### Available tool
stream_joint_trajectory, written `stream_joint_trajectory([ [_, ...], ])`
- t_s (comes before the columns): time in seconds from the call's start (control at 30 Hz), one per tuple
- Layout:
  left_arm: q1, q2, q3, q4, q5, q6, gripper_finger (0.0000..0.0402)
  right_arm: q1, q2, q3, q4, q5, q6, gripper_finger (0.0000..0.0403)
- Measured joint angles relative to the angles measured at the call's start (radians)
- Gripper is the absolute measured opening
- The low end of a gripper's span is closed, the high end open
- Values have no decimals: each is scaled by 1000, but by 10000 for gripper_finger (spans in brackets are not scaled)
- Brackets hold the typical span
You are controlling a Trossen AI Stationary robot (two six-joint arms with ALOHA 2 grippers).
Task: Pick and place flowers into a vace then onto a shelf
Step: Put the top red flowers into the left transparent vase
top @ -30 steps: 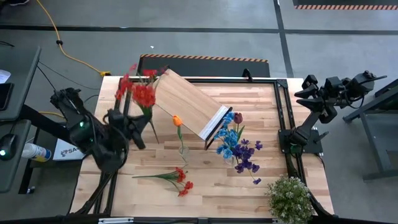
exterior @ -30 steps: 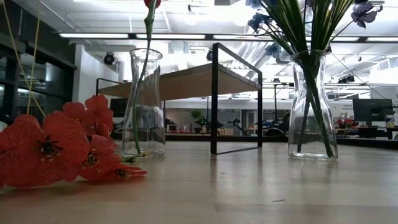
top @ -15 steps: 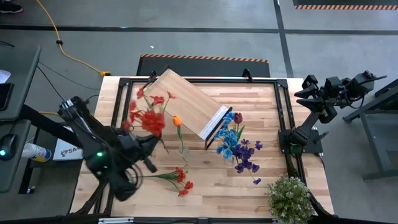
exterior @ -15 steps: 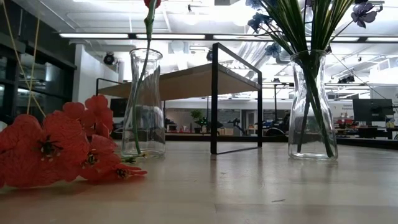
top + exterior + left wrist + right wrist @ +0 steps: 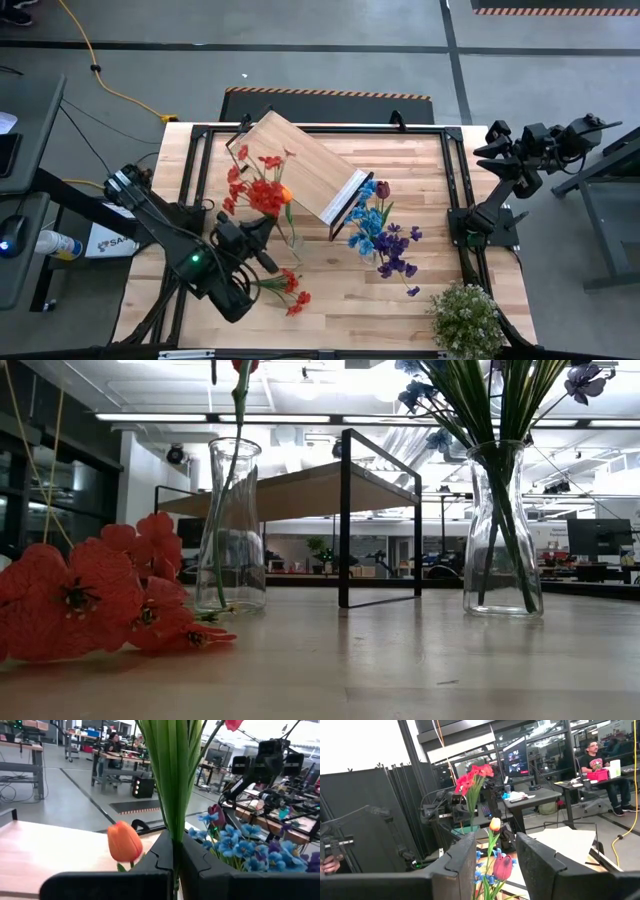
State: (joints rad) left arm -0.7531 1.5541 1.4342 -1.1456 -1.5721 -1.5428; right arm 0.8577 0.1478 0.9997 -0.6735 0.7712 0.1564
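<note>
Left hand point(image 5: 172, 865) clamped on red flowers' point(image 5: 258, 188) stems, above table

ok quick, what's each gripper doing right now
Left gripper: shut on the red flowers, by the orange tulip's vase.
Right gripper: open, empty, off the table.

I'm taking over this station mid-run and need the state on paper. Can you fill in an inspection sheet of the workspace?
Surface: striped wooden table, inside a black frame.
Job's things: red flower bunch held up by the left claw; orange tulip in a glass vase; blue and purple flowers in a second vase; loose red flowers lying flat; shelf set askew.
Clutter: bushy pale plant at the table's corner.
Grippers: left claw shut on green stems; right claw parked off the table edge, open, empty.
Cables: yellow cable on the floor.
Surroundings: desks, monitors, a seated person.
</note>
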Motion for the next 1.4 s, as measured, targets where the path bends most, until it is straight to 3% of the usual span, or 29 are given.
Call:
stream_joint_trajectory([
  [0.57,54,92,-4,-2,-2,-36,38,0,0,0,-2,0,0,130],
  [1.4,55,98,-137,41,41,-178,40,0,0,0,-3,0,0,130],
])
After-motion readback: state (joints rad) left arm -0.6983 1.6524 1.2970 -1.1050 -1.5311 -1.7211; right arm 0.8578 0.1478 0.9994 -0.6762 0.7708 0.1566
